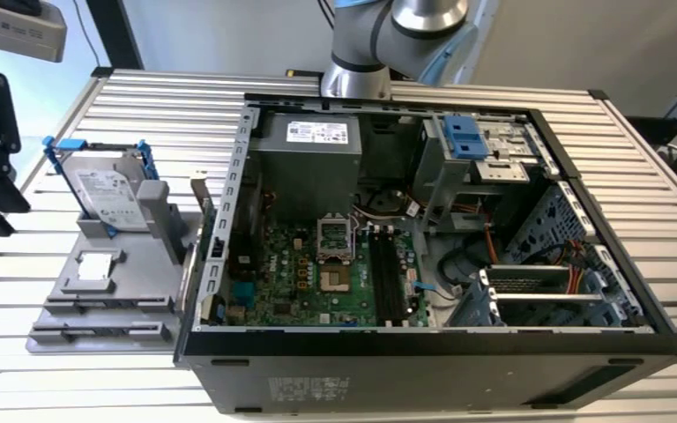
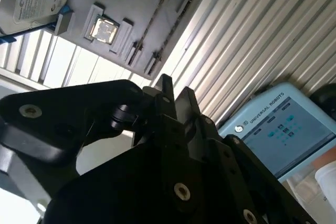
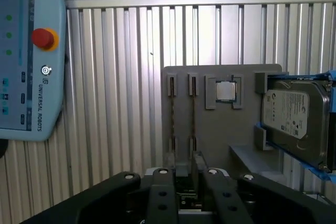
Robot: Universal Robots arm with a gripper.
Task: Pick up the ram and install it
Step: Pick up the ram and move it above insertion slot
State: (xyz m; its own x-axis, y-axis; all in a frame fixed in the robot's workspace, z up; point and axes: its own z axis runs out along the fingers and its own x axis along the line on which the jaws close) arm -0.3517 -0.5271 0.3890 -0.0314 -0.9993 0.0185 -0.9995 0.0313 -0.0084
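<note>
A ribbed aluminium table [image 1: 138,97] carried an open black computer tower case [image 1: 433,370] and, just beside it at the exterior view's left, a flat grey plastic parts holder [image 3: 220,129]. Two slim dark ram sticks [image 3: 171,119], as I judged the thin strips, stood edge-on in its parallel slots, with their upper edges exposed for a pinch. The black two-finger gripper [image 3: 186,163] hung clear of the holder and in line with the slots, jaws slightly apart and empty. Bare holder flanked the slots. The silver hard drive in its blue-trimmed frame [image 3: 294,119] and the small square silver chip [image 3: 226,91] sat to one side.

Arm [image 1: 415,22] raised; pincer [image 3: 186,177] aloft, facing downward.
</note>
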